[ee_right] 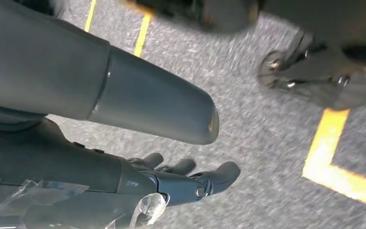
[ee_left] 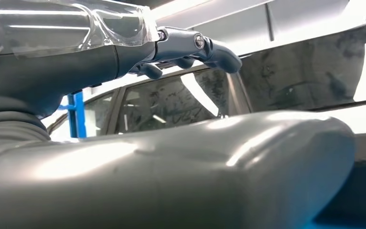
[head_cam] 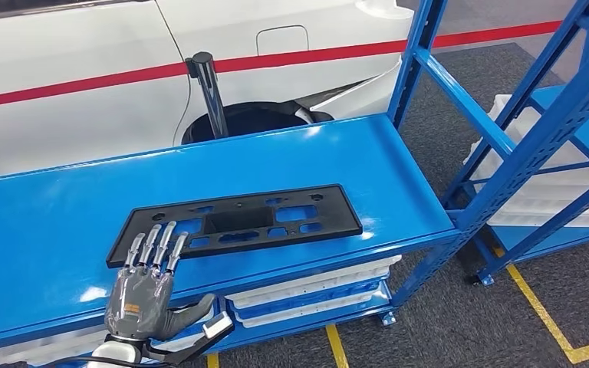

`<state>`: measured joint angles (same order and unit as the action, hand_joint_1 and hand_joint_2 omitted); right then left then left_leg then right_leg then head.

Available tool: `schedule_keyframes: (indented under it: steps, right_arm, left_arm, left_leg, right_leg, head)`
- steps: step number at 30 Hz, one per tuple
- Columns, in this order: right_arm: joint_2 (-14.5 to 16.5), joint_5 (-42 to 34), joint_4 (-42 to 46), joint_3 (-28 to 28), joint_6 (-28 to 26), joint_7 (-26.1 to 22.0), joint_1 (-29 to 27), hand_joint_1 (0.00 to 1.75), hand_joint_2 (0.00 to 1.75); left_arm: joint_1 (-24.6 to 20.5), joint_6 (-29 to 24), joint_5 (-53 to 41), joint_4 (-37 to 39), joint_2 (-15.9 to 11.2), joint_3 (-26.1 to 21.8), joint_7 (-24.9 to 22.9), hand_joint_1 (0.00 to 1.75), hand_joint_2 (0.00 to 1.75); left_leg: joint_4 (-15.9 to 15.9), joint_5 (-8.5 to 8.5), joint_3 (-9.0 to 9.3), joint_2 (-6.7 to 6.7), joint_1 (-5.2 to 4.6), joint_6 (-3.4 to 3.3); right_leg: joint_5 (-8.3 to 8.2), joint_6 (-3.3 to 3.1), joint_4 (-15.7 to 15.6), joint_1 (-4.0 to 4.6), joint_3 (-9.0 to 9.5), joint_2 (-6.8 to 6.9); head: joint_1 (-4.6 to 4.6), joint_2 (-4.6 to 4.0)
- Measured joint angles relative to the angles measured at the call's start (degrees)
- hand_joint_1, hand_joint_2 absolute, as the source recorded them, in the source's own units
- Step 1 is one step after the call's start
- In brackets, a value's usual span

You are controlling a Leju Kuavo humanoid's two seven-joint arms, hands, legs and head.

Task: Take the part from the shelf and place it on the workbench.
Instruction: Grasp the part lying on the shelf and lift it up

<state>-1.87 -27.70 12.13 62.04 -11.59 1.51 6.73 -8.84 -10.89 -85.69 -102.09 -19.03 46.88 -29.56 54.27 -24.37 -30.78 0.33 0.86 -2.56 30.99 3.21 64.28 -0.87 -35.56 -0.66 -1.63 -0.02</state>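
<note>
One black part (head_cam: 235, 224) lies flat on the blue shelf (head_cam: 61, 222); left hand (head_cam: 144, 287), fingers spread, overlaps its seven-o'clock corner. White car (head_cam: 84, 69) at twelve. Right hand (ee_right: 181, 179) hangs loosely open, holding nothing, above grey floor (ee_right: 267, 143).

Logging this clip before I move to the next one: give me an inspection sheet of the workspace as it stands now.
Surface: blue shelf top, glossy, bare apart from the part.
Job's things: black flat part with cut-outs lies flat on the shelf top, near its front edge.
Clutter: white trays stacked on the level below.
Robot hands: left robot hand open, fingers straight, tips over the part's near corner; contact cannot be judged. Right robot hand hangs open above the grey floor.
Cables: black cable at the left wrist.
Surroundings: white car with red stripe behind; second blue rack to the right; yellow floor lines.
</note>
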Motion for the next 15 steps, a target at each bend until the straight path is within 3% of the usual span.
schedule_keyframes:
  steps: [2, 3, 4, 7, 9, 11, 13, 15]
  right_arm:
    - [0.0, 0.1, 0.0, 0.0, 0.0, -0.1, -0.1, 0.0, 0.0]
    - [0.0, 0.3, 0.0, 0.1, 0.0, -0.1, -0.1, 0.0, 0.0]
    - [0.0, 0.4, 0.0, 0.1, 0.0, -0.2, -0.1, 0.0, 0.0]
    - [0.0, 1.0, 0.0, 0.2, 0.0, -0.6, -0.1, 0.0, 0.0]
    - [0.0, 1.4, 0.0, 0.4, 0.0, -0.7, 0.0, 0.0, 0.0]
    - [0.0, 1.7, 0.0, 0.6, 0.1, -0.9, 0.1, 0.0, 0.0]
    - [0.0, 2.2, 0.0, 0.9, 0.4, -0.9, 0.2, 0.0, 0.0]
    - [0.1, 2.5, 0.0, 1.2, 0.7, -0.8, 0.3, 0.0, 0.0]
  left_arm:
    - [0.2, -0.2, 1.0, 0.0, -0.2, -0.6, -0.2, 0.0, 0.0]
    - [0.2, -0.3, 2.0, 0.0, -0.4, -1.0, -0.2, 0.0, 0.0]
    - [0.2, -0.3, 3.0, 0.1, -0.6, -1.5, -0.1, 0.0, 0.0]
    - [0.1, 0.2, 5.0, 0.4, -1.6, -3.1, 0.5, 0.0, 0.0]
    - [-0.2, 0.9, 5.6, 0.7, -2.4, -4.2, 0.8, 0.0, 0.0]
    - [-0.9, 2.1, 6.5, 1.1, -3.3, -5.2, 1.3, 0.0, 0.0]
    - [-1.7, 3.7, 7.5, 1.6, -4.3, -6.3, 1.9, 0.0, 0.87]
    - [-2.7, 5.4, 8.4, 2.2, -5.3, -7.3, 2.6, 0.0, 1.75]
  left_leg:
    - [0.0, -0.06, 0.02, 0.12, -0.01, -0.1]
    - [0.0, -0.12, 0.05, 0.13, 0.03, -0.08]
    - [0.1, -0.22, 0.14, 0.1, 0.12, 0.02]
    - [0.4, -0.82, 0.41, 0.02, 0.29, 0.95]
    - [0.6, -1.07, 0.37, 0.02, 0.1, 1.71]
    - [0.4, -1.07, 0.38, 0.05, 0.27, 2.26]
    - [2.3, -2.37, -0.41, 0.04, 0.58, 2.7]
    - [8.7, -5.68, -3.41, -0.01, 0.6, 2.98]
  right_leg:
    - [2.37, 0.33, 7.0, -0.15, -3.57, 0.04]
    - [2.07, 0.49, 8.0, -0.29, -4.25, 0.07]
    - [0.57, 0.63, 6.4, -0.46, -3.65, 0.13]
    - [-4.72, 0.91, -4.6, -0.92, 1.36, 0.47]
    - [-5.32, 0.32, -7.8, -0.82, 2.66, 0.41]
    - [-5.36, -0.69, -7.9, -0.56, 2.61, 0.26]
    - [-5.45, -1.47, -8.1, -0.48, 2.69, 0.24]
    - [-5.46, -1.99, -8.1, -0.4, 2.74, 0.25]
  head:
    - [-0.03, 0.0]
    - [-0.03, 0.0]
    - [-0.03, 0.0]
    - [-0.07, 0.0]
    - [-0.04, 0.0]
    - [0.04, 0.0]
    - [0.13, 0.0]
    - [0.26, 0.0]
